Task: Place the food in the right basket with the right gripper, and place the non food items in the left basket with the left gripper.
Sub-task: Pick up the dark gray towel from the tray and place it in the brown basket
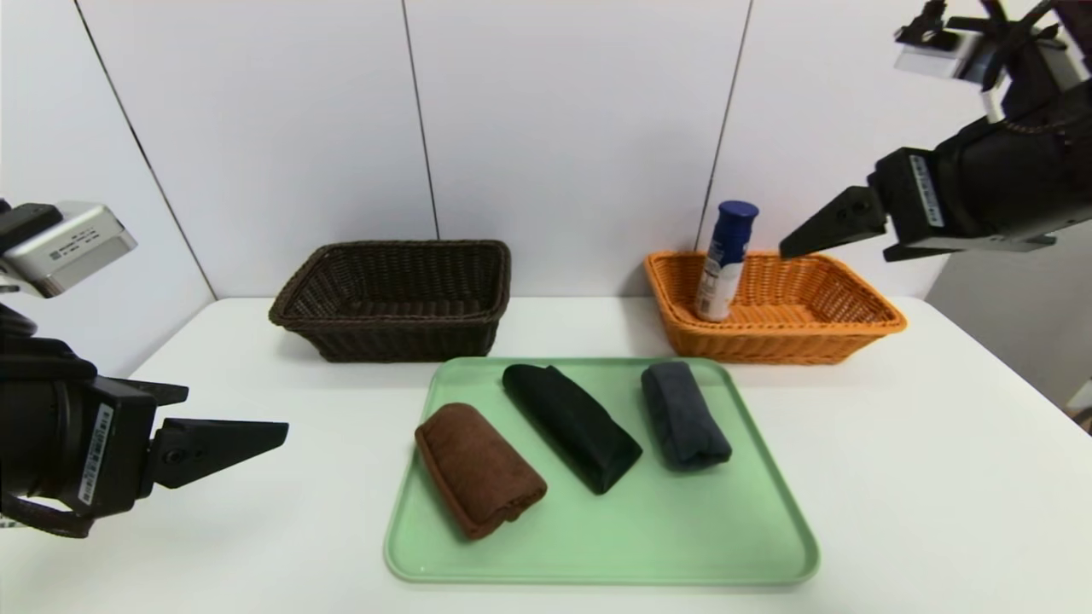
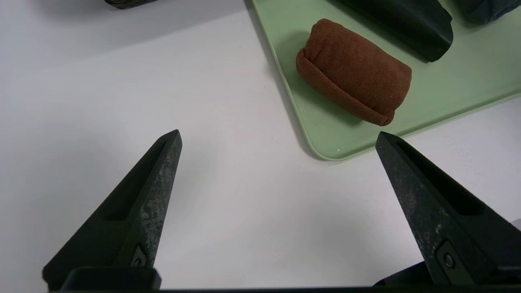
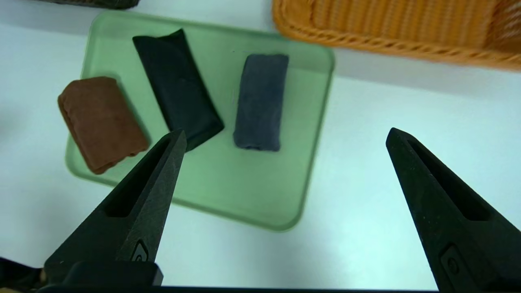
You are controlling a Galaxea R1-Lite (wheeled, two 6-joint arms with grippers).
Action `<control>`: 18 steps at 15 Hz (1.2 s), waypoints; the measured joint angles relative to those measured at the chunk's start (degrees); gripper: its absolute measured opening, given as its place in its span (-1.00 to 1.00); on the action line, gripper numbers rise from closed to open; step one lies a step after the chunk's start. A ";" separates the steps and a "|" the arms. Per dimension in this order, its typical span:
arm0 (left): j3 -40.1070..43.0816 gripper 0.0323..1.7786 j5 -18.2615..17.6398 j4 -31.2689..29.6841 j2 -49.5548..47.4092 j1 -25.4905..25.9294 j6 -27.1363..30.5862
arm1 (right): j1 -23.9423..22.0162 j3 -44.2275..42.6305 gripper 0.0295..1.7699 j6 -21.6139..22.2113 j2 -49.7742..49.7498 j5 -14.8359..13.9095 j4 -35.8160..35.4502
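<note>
There is one white table [image 1: 938, 477]. On it lies one green tray [image 1: 648, 546], near the front and in the middle. Behind the tray stand two baskets. The brown basket [image 1: 392, 298] is on the left and has nothing in it that shows. The orange basket [image 1: 785, 315] is on the right. One bottle [image 1: 725, 260] with a blue cap stands upright in the orange basket, at its left end.

Three rolled cloths lie on the tray, side by side and apart from each other. The brown cloth [image 1: 479, 469] is on the left, near the tray's left edge. The black cloth [image 1: 572, 425] is in the middle. The grey cloth [image 1: 685, 414] is on the right.

There are two grippers. The left gripper [image 2: 276, 140] hangs well above the table, left of the tray and near the brown cloth. Its fingers are spread wide and hold nothing. The right gripper [image 3: 285, 136] is up high on the right, in front of the orange basket. Its fingers are spread wide too, and it holds nothing.
</note>
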 joint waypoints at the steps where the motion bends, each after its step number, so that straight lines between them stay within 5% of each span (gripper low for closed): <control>1: -0.04 0.90 -0.07 0.00 0.09 -0.05 -0.07 | 2.04 -0.45 0.91 3.33 1.65 -1.16 0.80; 5: -0.06 0.90 -0.07 -0.02 0.39 -1.12 -2.01 | 7.52 -0.91 0.91 10.67 7.57 -4.96 1.27; 7: 0.30 0.90 -0.10 -0.02 0.30 -1.51 -2.15 | 8.87 -0.89 0.91 11.35 10.28 -7.23 1.68; 14: 0.77 0.90 -0.07 -0.09 -0.22 -2.62 -2.15 | 9.24 -0.89 0.91 14.17 20.18 -8.11 2.78; 18: 1.21 0.90 -0.05 -0.06 -0.90 -3.17 -2.17 | 9.29 -0.98 0.91 14.14 24.88 -11.95 2.18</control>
